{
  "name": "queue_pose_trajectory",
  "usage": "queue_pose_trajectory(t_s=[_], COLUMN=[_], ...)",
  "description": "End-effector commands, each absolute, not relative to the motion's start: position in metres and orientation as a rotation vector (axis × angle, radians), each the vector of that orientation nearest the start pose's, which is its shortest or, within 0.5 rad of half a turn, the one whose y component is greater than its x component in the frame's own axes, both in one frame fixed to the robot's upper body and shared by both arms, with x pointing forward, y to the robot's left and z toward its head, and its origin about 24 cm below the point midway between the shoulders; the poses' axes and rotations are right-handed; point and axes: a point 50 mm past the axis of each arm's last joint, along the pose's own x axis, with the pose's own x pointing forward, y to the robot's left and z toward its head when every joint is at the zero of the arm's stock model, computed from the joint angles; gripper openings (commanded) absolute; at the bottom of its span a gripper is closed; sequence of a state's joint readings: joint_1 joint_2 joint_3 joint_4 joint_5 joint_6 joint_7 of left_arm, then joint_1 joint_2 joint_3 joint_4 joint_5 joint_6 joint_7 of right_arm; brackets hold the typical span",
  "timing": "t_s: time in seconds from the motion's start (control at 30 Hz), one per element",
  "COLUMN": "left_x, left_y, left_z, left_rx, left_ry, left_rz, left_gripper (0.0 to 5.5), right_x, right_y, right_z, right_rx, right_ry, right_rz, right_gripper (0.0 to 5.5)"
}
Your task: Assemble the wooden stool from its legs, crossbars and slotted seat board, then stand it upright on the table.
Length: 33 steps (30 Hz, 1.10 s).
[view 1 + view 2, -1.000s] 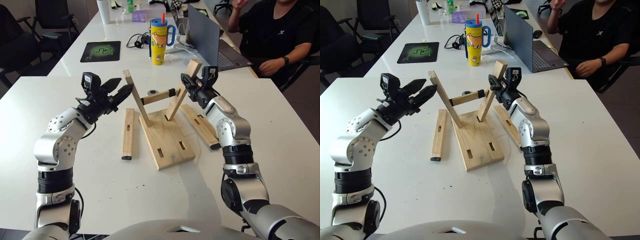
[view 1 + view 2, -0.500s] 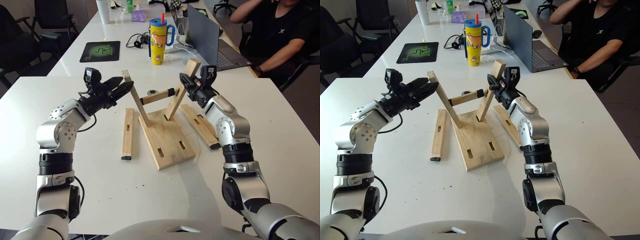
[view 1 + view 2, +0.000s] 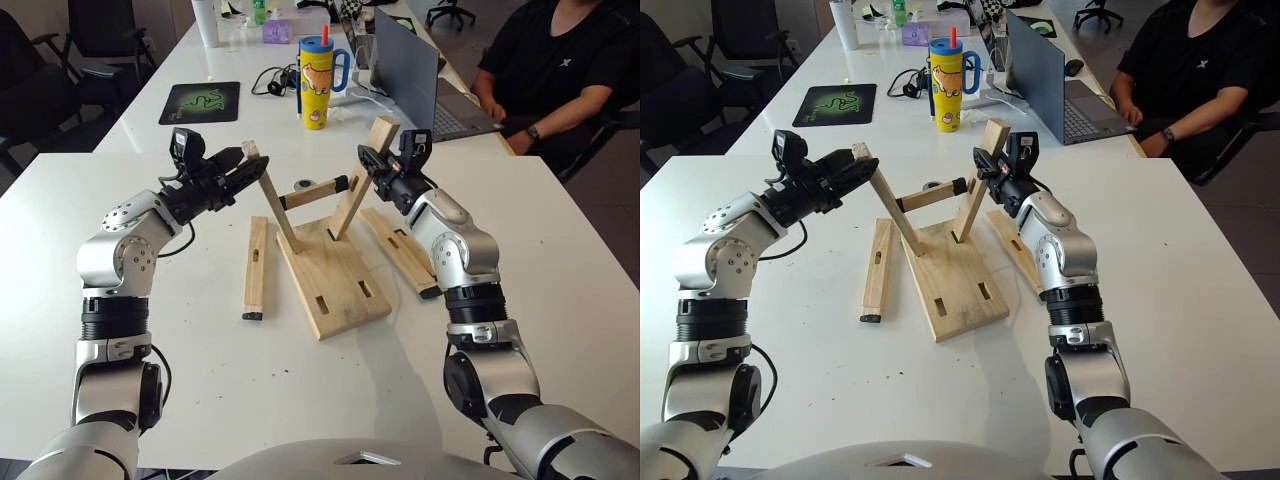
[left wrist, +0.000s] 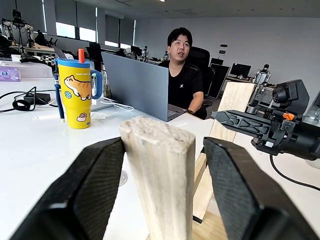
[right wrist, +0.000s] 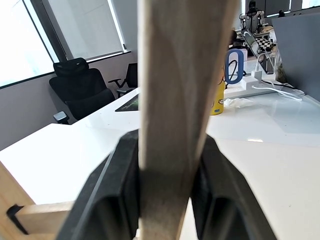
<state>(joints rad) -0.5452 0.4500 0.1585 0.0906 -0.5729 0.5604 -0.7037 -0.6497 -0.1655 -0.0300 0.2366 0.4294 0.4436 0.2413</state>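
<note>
Left gripper [image 3: 252, 168] straddles left leg [image 3: 277, 205] open, right gripper [image 3: 368, 165] clamps right leg [image 3: 352, 205]; I'd close squarely at its top before seating it.

**Open-plan office, no question**

Straight out past the right gripper [image 3: 372, 165], an open laptop [image 3: 408, 65] sits on a long white desk [image 3: 255, 115]. Beyond the left gripper [image 3: 243, 170] lies a black mouse pad [image 3: 201, 102]. Farther off between the two grippers, a yellow tumbler [image 3: 318, 85] stands beside a tangle of cables [image 3: 275, 80]. Black swivel chairs [image 3: 100, 35] stand far out on the left gripper's side. The right wrist view catches big windows [image 5: 75, 27], and the left wrist view has monitors [image 4: 247, 70] deep in the room.
</note>
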Motion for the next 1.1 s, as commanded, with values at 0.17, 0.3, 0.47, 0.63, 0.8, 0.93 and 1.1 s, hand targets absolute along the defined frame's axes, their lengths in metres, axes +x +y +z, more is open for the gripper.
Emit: queue_pose_trajectory(t_s=[0.17,0.3,0.47,0.63,0.8,0.93,1.1], left_x=[0.316,0.312,0.308,0.302,0.301,0.302,0.303], left_y=[0.179,0.176,0.169,0.165,0.163,0.162,0.16], left_z=[0.172,0.172,0.176,0.182,0.181,0.18,0.176], left_rx=[-0.159,-0.161,-0.16,-0.172,-0.179,-0.176,-0.163], left_ry=[-0.039,-0.046,-0.062,-0.086,-0.088,-0.086,-0.071], left_rz=[-0.842,-0.867,-0.908,-0.951,-0.956,-0.944,-0.929], left_gripper=[2.19,2.19,2.19,2.19,2.18,2.18,2.18], right_x=[0.351,0.352,0.352,0.354,0.354,0.349,0.343], right_y=[-0.119,-0.12,-0.115,-0.115,-0.112,-0.103,-0.098], right_z=[0.106,0.107,0.109,0.103,0.101,0.11,0.113], right_rx=[0.137,0.13,0.091,0.046,-0.028,-0.029,-0.063], right_ry=[0.225,0.222,0.213,0.27,0.28,0.212,0.147], right_rz=[0.443,0.445,0.473,0.473,0.506,0.564,0.612], right_gripper=[1.05,1.05,1.06,1.07,1.08,1.1,1.11])
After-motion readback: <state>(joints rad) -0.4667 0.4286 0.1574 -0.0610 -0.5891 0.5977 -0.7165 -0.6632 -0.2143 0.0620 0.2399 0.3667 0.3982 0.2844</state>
